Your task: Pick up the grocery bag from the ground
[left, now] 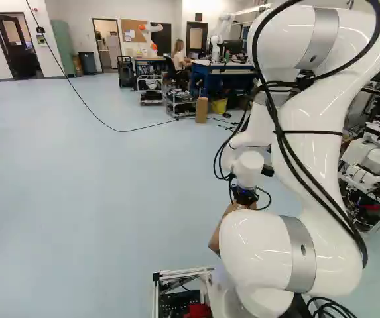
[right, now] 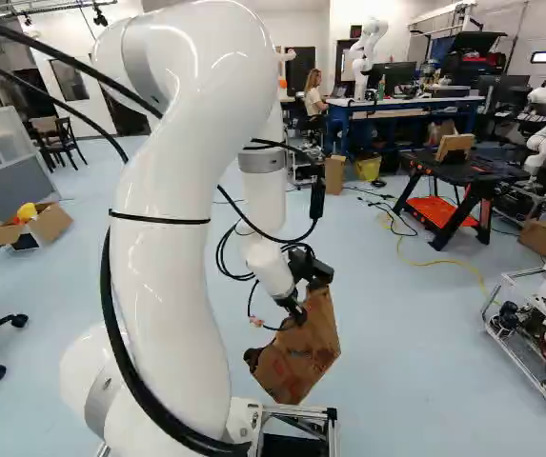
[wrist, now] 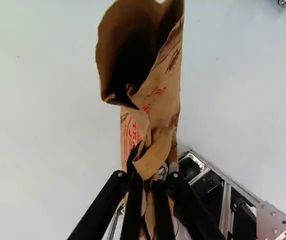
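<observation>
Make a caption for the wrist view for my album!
Black fingers pinch a crumpled brown paper bag that gapes wide open.

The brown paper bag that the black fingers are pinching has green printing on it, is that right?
Not quite: the printing on the brown paper bag is red, not green, as the wrist view shows. The rest is right, down to the black fingers pinching it.

Blue workbench (right: pixel 396 101); white wall (left: pixel 143 10) behind; pale blue floor (left: pixel 110 185) beneath; green cabinet (left: pixel 62 43) well to its left; black folding table (right: pixel 427 162) nearer, right.
</observation>
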Robot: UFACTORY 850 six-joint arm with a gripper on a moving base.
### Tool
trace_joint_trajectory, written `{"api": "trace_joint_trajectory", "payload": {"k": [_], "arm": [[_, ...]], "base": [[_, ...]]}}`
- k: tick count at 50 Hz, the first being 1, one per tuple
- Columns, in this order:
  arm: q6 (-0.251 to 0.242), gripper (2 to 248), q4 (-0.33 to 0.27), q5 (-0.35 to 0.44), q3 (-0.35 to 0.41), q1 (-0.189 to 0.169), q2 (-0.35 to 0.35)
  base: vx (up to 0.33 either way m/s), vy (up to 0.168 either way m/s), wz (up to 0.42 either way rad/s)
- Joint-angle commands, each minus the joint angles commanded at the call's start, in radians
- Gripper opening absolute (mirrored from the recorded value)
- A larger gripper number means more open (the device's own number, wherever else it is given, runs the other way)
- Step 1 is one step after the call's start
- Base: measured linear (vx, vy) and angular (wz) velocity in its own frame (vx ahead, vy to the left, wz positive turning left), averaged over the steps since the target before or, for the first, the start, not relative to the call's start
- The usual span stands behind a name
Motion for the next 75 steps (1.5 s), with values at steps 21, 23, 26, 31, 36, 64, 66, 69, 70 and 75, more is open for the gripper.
{"api": "trace_joint_trajectory", "payload": {"k": [21, 23, 26, 31, 36, 64, 66, 69, 70, 75], "arm": [[0.0, 23, 0.0, 0.0, 0.106, 0.072, 0.142], [0.0, 23, 0.0, 0.0, 0.114, 0.08, 0.155], [0.0, 23, 0.0, 0.0, 0.127, 0.093, 0.175], [0.0, 23, 0.0, 0.0, 0.132, 0.098, 0.183], [0.0, 23, -0.003, 0.003, 0.133, 0.099, 0.186], [0.0, 23, -0.054, 0.07, 0.161, 0.124, 0.254], [0.0, 23, -0.06, 0.078, 0.165, 0.127, 0.262], [0.0, 23, -0.07, 0.09, 0.17, 0.132, 0.275], [0.0, 23, -0.073, 0.095, 0.172, 0.134, 0.28], [0.0, 23, -0.092, 0.119, 0.182, 0.143, 0.305]], "base": [[0.0, 0.0, 0.0], [0.0, 0.0, 0.0], [0.0, 0.0, 0.0], [0.0, 0.0, 0.0], [0.0, 0.0, 0.0], [0.0, 0.0, 0.0], [0.0, 0.0, 0.0], [0.0, 0.0, 0.0], [0.0, 0.0, 0.0], [0.0, 0.0, 0.0]]}}
